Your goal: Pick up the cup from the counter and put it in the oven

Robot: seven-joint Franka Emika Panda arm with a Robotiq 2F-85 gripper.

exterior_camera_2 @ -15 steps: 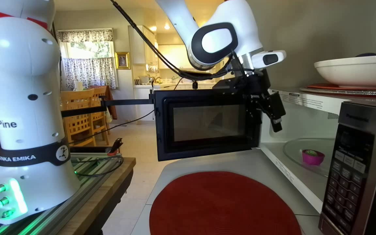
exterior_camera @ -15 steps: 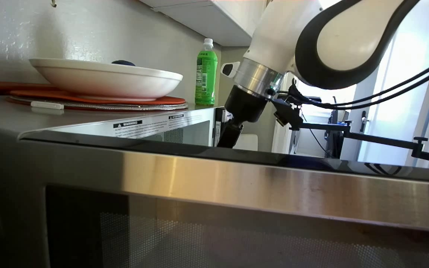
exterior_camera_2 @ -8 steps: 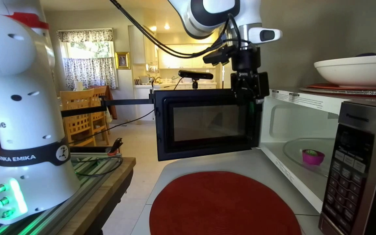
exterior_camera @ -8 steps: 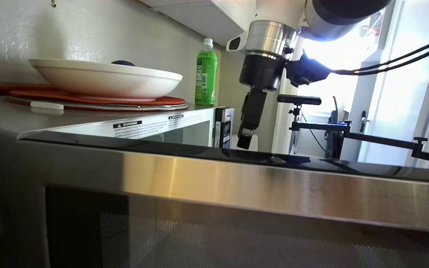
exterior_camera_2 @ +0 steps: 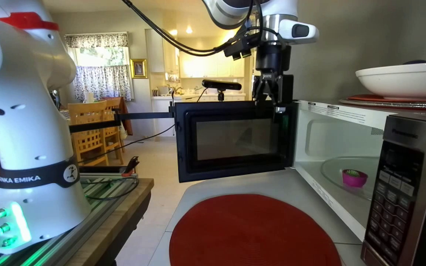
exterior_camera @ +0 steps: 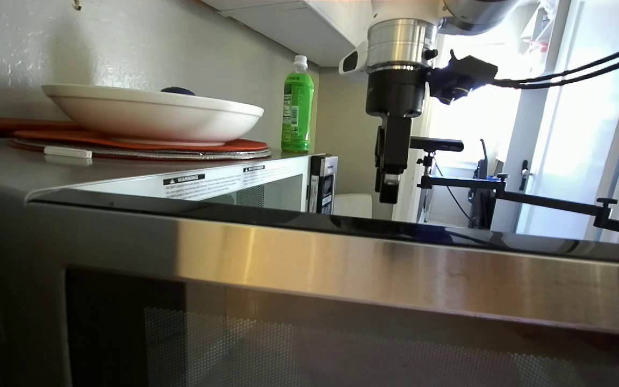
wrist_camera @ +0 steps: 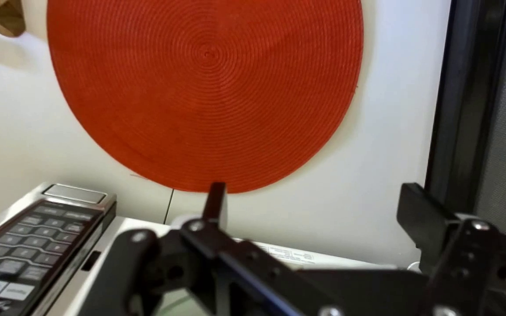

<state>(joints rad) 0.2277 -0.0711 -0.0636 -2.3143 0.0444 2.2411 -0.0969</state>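
The fingers (wrist_camera: 417, 215), spread and empty, hang outside the oven (exterior_camera_2: 346, 136), higher than the pink cup (exterior_camera_2: 355, 179) inside it.

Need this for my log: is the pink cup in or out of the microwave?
In. An exterior view shows the pink cup on the glass turntable inside the open microwave.

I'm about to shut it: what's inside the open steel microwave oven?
A round pink cup holding something green sits on the clear glass turntable; the black keypad panel covers what's behind.
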